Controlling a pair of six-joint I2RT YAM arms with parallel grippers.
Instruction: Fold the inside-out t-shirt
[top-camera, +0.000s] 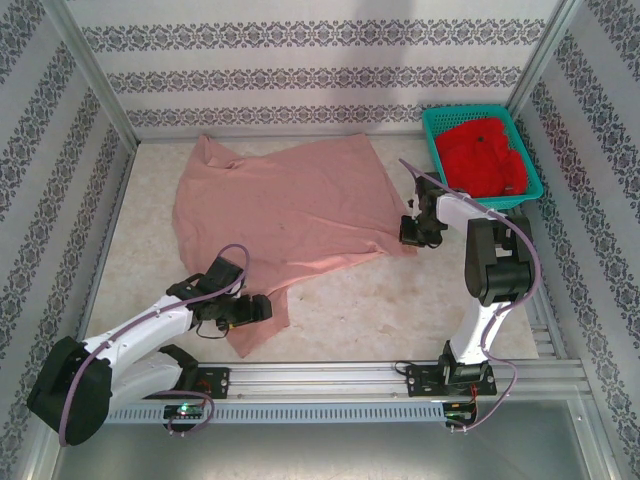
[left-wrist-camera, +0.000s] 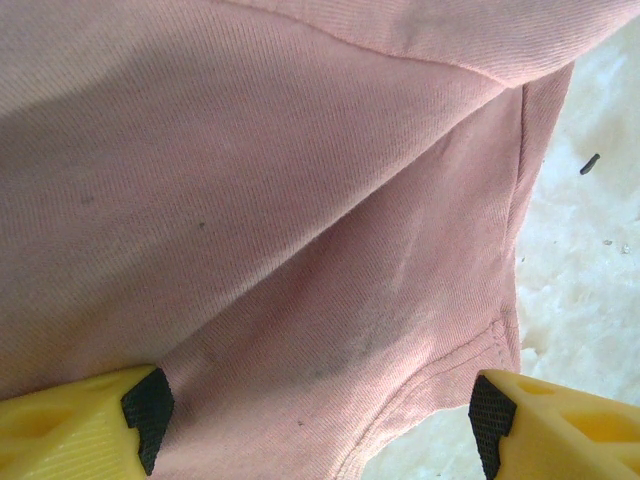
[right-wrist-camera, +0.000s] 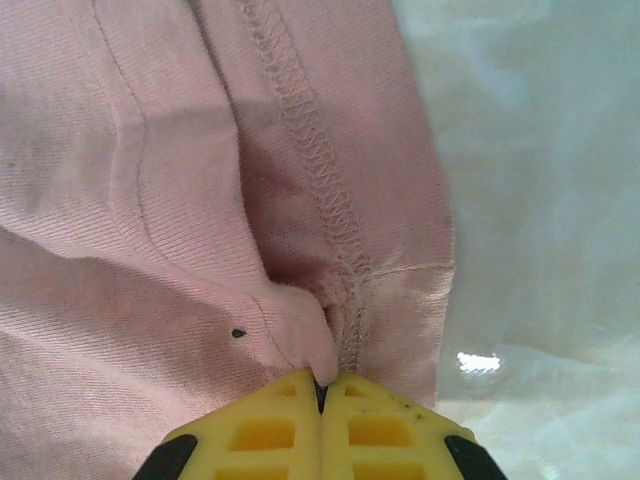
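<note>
Still gathering corners, I'd say: the right gripper (right-wrist-camera: 322, 388) pinches the four-o'clock corner of the t-shirt (top-camera: 290, 205), and the left gripper (left-wrist-camera: 320, 412), spread at seven o'clock, should close next.

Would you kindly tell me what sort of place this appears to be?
Probably a robot test cell for laundry folding: two arms bolted to a metal rail, patterned panels boxing in the table, a pink t-shirt spread beside a basket.
</note>
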